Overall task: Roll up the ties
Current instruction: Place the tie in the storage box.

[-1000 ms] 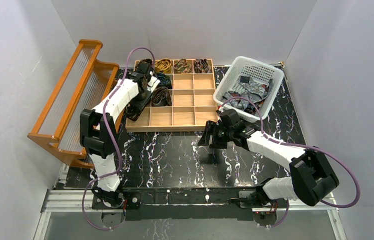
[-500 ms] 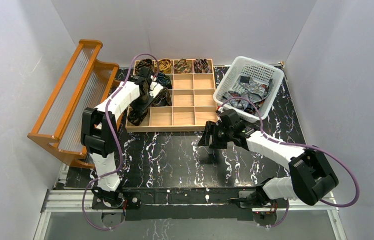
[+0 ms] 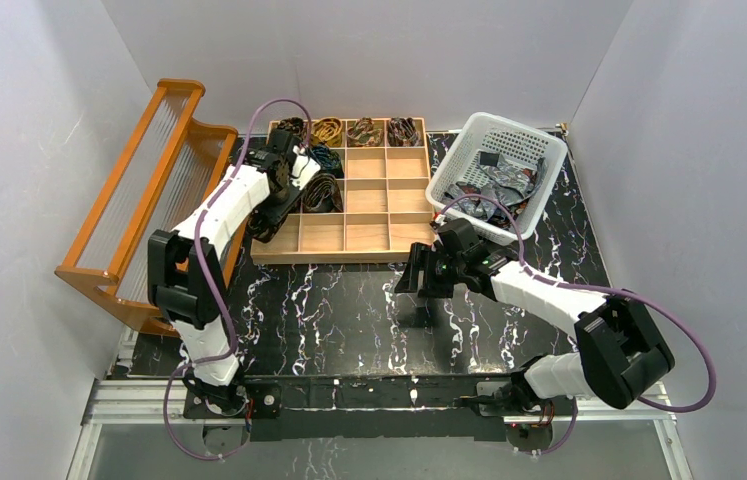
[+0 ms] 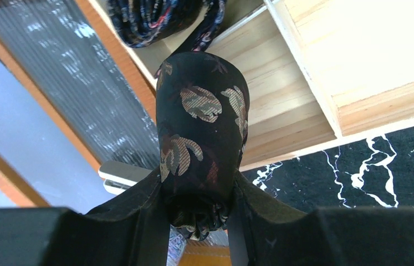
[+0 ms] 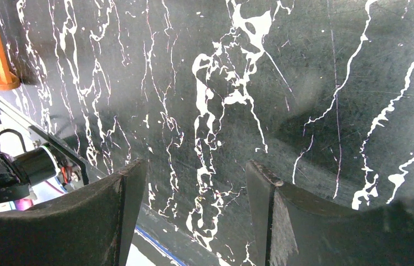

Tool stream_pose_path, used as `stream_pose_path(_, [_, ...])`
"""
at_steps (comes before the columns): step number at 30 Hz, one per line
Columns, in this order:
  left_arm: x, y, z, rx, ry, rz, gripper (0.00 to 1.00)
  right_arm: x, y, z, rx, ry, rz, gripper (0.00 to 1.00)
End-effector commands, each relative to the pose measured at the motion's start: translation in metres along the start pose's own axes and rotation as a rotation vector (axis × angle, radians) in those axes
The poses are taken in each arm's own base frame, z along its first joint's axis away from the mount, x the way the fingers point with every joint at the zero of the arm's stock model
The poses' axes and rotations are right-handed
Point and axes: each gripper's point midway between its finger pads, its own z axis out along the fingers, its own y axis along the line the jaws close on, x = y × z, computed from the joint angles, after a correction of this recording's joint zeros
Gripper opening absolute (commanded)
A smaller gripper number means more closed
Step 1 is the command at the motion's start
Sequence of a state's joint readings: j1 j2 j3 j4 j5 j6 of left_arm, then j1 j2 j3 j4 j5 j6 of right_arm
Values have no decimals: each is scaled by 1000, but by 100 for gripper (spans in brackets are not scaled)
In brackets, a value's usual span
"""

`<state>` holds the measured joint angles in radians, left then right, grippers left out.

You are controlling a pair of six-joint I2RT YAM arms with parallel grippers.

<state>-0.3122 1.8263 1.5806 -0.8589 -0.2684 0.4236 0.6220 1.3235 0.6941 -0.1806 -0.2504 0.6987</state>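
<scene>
Left arm has swung since a second ago: elbow is further out toward the rack (image 3: 139, 200), wrist is over the left columns of the tray (image 3: 369, 245); right arm hasn't budged. Top view hides part of what the left holds, the arm covers it. Left wrist view settles it: left end effector (image 4: 196, 205) is clamped on a dark brown leaf-patterned tie (image 4: 202, 127), bunched into a stubby roll. Its long axis runs straight out along the fingers, with the rounded far end aimed at the tray's edge compartments and a navy coil (image 4: 143, 16) just beyond it. Can't tell if it touches the wood. Only the top view shows the rolled ties (image 3: 364, 130) in the tray's back row and the loose ties (image 3: 489, 185) in the white basket (image 3: 539, 150). Right end effector (image 5: 193, 172) has its fingers apart over bare table (image 3: 349, 310), nothing between them.
</scene>
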Motion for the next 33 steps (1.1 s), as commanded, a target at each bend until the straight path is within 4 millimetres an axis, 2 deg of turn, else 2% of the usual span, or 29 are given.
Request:
stream_pose_path(1, [-2,15,-34,-45,-72,-7,0,-6,5,1,-29,-12,-23,74])
stream_pose_path(17, [1,-21,-5,125,-51,69,0,-1,2,3,-20,8,-23,74])
stream_pose_path(26, [15,-25,17,124,38,97,0,-1,0,5,-15,14,-27,74])
stream_pose_path(33, [12,-25,28,122,68,90,0,1,-2,5,-8,22,-35,74])
